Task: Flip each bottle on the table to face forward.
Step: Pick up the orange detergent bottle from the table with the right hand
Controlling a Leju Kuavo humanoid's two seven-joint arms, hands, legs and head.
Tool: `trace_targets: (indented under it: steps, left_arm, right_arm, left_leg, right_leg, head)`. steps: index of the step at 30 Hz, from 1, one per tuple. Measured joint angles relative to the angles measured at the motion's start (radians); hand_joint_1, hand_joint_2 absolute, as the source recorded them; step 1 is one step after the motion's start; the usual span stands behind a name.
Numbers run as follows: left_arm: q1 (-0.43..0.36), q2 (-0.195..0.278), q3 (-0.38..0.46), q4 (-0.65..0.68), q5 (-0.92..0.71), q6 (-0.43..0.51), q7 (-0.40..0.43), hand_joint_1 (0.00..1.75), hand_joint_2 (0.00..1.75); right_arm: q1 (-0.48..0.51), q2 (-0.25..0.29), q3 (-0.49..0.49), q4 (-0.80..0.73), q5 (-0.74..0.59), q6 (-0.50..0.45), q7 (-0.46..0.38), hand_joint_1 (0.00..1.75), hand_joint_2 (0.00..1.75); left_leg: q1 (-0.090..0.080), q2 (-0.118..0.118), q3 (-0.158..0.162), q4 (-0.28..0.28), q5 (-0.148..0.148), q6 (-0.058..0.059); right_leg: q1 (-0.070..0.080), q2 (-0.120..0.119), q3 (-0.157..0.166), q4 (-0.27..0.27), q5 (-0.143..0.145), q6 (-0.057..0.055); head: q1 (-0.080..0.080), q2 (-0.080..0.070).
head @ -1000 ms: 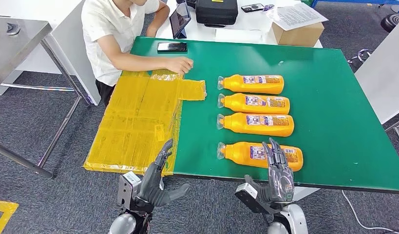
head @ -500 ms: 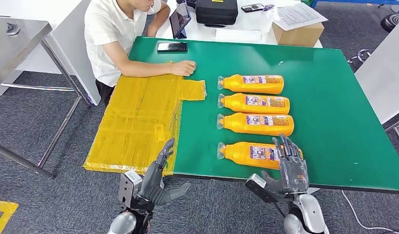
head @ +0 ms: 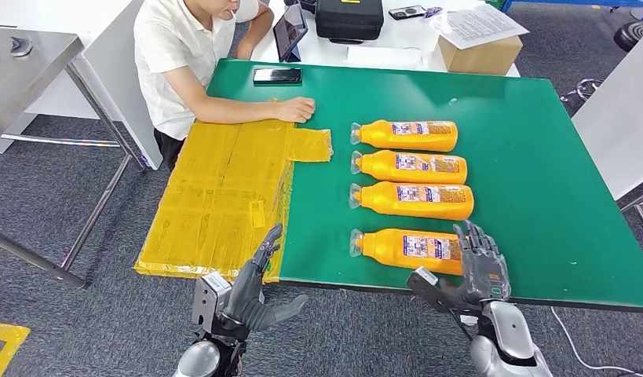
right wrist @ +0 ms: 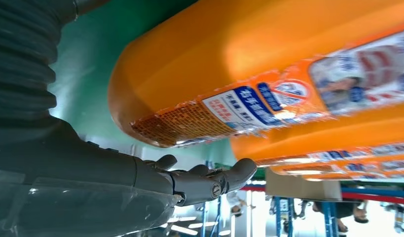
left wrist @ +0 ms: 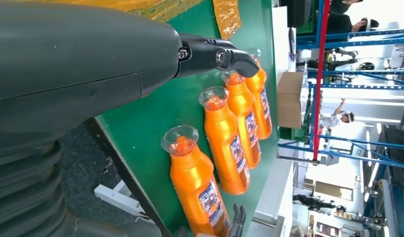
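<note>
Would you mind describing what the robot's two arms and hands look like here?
Both arms are silver and rounded, each carrying a small boxy silver camera module at the wrist. The left hand and right hand are dark grey with jointed, metallic-looking fingers. In the wrist views, a grey ribbed cover sits behind each hand.

nearest bottle (head: pixel 412 249) base (behind right robot hand (head: pixel 481 267))
</note>
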Motion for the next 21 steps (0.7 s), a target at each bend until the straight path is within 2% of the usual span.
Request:
trace_targets:
  steps: [5,13,20,21]
  left_arm:
    - [0.0,0.0,0.004,0.0,-0.01,-0.01,0.013,0.0,1.75]
    - [0.0,-0.001,0.005,0.0,-0.014,-0.011,0.016,0.0,1.75]
    - [0.0,-0.003,0.005,0.0,-0.016,-0.011,0.02,0.0,1.75]
    - [0.0,-0.003,0.005,0.0,-0.016,-0.011,0.02,0.0,1.75]
  right_arm:
    - [-0.034,-0.014,0.008,0.033,0.081,0.002,0.065,0.0,1.75]
    - [-0.065,-0.023,0.016,0.066,0.128,0.002,0.091,0.0,1.75]
    - [-0.105,-0.023,0.023,0.103,0.122,0.048,0.099,0.0,1.75]
    - [-0.109,-0.023,0.024,0.108,0.119,0.05,0.099,0.1,1.75]
  left_leg:
    - [0.0,0.0,0.0,0.0,0.0,0.0]
    - [0.0,0.0,0.0,0.0,0.0,0.001]
    - [0.0,0.0,0.001,0.0,0.0,0.001]
    - [0.0,0.0,0.002,0.0,0.0,0.001]
  right_leg:
    - [0.0,0.0,0.0,0.0,0.0,0.0]
    - [0.0,0.0,0.0,0.0,0.0,0.0]
    - [0.0,0.0,0.001,0.0,0.0,0.0]
    - [0.0,0.0,0.001,0.0,0.0,0.0]
  head:
    - [0.0,0.0]
    - [0.0,0.0]
    - [0.0,0.0]
    - [0.0,0.0]
